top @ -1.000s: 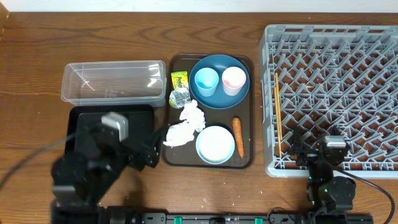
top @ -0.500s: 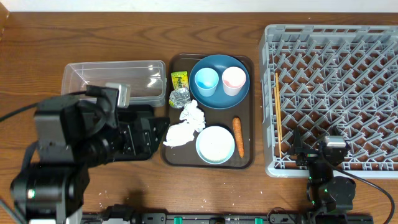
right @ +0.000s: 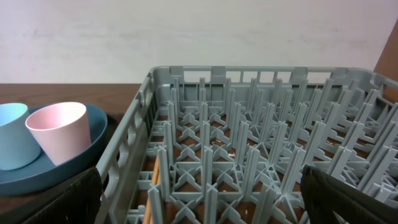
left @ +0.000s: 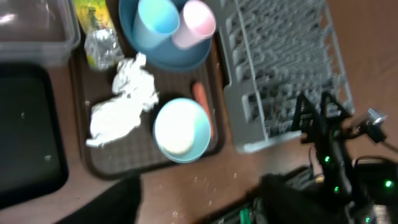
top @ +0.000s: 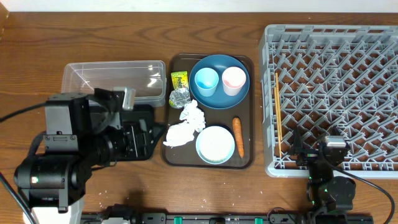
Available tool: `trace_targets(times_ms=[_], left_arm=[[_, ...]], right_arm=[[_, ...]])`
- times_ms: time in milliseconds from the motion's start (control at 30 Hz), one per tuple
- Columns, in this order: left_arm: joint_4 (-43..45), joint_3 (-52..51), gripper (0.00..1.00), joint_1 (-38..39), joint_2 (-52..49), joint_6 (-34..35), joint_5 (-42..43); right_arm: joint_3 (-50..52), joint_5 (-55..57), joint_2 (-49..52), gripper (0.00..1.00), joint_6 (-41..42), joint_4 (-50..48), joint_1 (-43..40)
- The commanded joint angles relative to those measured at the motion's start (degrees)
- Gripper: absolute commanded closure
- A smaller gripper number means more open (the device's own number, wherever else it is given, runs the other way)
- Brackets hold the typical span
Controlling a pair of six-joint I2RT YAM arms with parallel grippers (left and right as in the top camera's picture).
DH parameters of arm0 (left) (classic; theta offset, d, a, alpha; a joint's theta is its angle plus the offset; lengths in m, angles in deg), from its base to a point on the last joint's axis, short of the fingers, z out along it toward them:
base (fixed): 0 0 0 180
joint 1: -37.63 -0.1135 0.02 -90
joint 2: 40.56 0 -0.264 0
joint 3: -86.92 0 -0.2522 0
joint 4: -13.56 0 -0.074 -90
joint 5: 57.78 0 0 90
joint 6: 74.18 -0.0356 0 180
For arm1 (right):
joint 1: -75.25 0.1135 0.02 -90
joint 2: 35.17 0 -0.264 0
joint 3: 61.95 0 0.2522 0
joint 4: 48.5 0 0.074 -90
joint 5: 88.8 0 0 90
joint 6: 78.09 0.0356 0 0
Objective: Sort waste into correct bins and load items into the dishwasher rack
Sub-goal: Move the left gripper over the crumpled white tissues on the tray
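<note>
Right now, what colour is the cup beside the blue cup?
That cup is pale pink, clearest in the overhead view.

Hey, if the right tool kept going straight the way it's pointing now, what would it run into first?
The rack. The right tool points in among its upright pegs, and nothing else shows in the way. Depth is hard to judge, but the nearest pegs look very close.
</note>
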Motion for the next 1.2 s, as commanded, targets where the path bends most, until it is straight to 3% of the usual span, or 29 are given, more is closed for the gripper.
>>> trace_targets(times_ms=[0, 100, 300, 833, 1167], left_arm=[[-1.29, 0.55, 0.46, -0.13, 0.22, -0.11, -3.54], [-1.38, -0.46, 0.55, -0.13, 0.11, -0.07, -7.50], [1.70, -6.16, 0.55, -0.13, 0.11, -0.09, -9.31], [26.88, -28.98, 0.55, -0.13, -1.40, 2.71, -10.45], [31.39, -30.29, 0.55, 2.51, -5.64, 2.69, -15.02]], right_arm=[[0.11, 0.55, -0.28, 0.01, 0.79, 0.24, 0.22], [0.11, 0.55, -0.28, 0.01, 0.79, 0.24, 0.22], [0.11, 0.55, -0.28, 0.01, 0.79, 0.24, 0.22], [0.11, 0.55, -0.28, 0.01, 0.79, 0.24, 0.22], [0.11, 0.55, -0.28, 0.01, 0.79, 0.24, 0.22]])
